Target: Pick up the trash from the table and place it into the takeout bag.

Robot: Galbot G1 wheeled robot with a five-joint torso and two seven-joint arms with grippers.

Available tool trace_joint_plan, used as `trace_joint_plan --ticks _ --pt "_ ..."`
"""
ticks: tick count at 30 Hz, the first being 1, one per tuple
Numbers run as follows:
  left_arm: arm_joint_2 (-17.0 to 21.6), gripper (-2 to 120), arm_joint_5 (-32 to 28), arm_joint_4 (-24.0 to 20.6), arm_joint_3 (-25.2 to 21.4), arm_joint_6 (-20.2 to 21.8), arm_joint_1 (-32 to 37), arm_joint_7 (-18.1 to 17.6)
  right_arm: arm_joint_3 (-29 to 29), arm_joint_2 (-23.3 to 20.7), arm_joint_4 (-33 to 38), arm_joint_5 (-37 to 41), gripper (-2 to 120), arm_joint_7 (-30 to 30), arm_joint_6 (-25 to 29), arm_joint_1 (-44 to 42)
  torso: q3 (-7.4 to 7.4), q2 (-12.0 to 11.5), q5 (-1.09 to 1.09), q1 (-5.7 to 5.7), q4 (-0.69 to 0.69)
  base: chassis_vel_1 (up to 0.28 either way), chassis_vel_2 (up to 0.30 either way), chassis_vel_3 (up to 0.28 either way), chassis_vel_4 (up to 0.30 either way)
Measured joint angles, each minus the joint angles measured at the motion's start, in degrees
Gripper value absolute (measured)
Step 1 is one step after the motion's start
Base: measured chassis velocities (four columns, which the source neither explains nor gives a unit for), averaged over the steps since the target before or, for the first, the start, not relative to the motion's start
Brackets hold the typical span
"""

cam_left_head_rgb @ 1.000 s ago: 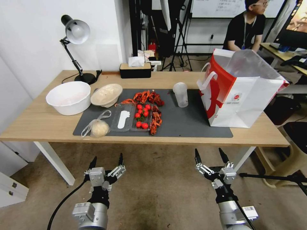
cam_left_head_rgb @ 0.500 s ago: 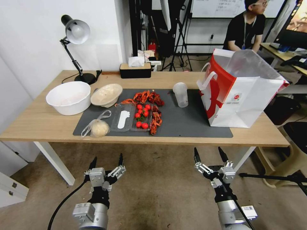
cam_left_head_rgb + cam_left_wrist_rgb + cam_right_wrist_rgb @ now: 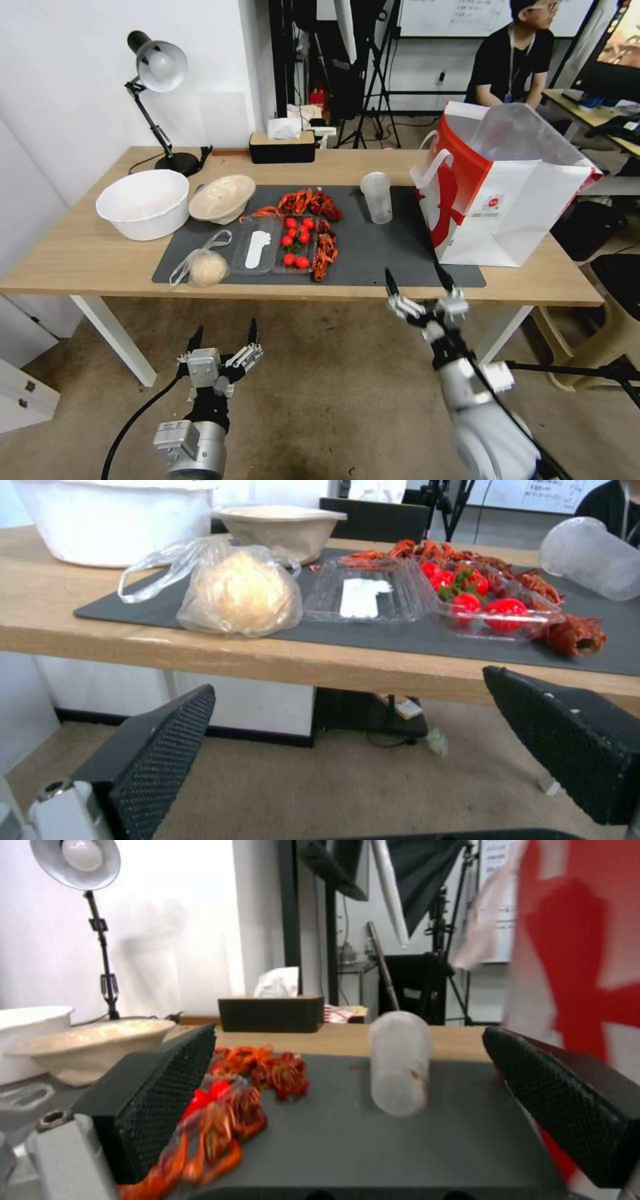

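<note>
Head view: both claws open, right claw [image 3: 418, 285] at table [image 3: 87, 257] edge; takeout bag [image 3: 507, 200] logo unreadable.

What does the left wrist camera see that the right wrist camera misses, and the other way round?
Left wrist alone: the clear plastic bag with beige lump at the mat's near edge, and red tomatoes in a clear tray. Right wrist alone: the takeout bag, a desk lamp and a tissue box. Both: the clear plastic cup, the beige shallow bowl, red shell scraps and the dark mat.
</note>
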Motion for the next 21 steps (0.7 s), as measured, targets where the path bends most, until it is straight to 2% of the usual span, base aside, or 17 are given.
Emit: trace_joint_plan --ticks 6,8,11,12,14,21 --pt "0.48 100 -0.13 -0.07 -0.32 0.30 -0.19 0.73 -4.89 -1.81 -5.17 5.58 100 3.61 -5.62 11.49 0.00 0.00 0.00 0.00 -0.01 0.000 0.000 0.000 0.000" --pt "0.55 100 -0.17 -0.08 -0.42 0.33 -0.19 0.75 -5.47 -1.93 -5.78 5.94 100 4.39 -6.51 12.75 0.00 0.00 0.01 0.00 -0.01 0.000 0.000 0.000 0.000" --pt "0.58 100 -0.30 -0.09 -0.59 0.37 -0.19 0.76 -7.66 -2.09 -7.66 7.21 100 8.52 -11.16 17.56 0.00 0.00 -0.01 0.00 -0.01 0.000 0.000 0.000 0.000" --pt "0.58 100 -0.30 -0.09 -0.59 0.37 -0.19 0.76 -7.66 -2.09 -7.66 7.21 100 8.52 -11.16 17.56 0.00 0.00 -0.01 0.00 -0.01 0.000 0.000 0.000 0.000" --pt "0.43 100 -0.33 0.04 -0.55 0.41 -0.29 0.76 -9.96 -1.49 -9.17 7.75 100 14.09 -16.80 21.84 0.00 0.00 0.00 0.00 -0.01 0.000 0.000 0.000 0.000" --pt "0.31 100 -0.31 0.18 -0.41 0.47 -0.36 0.76 -12.38 0.09 -10.98 8.34 100 19.92 -21.95 25.78 -0.01 0.00 -0.01 0.00 0.00 0.000 0.000 0.000 0.000"
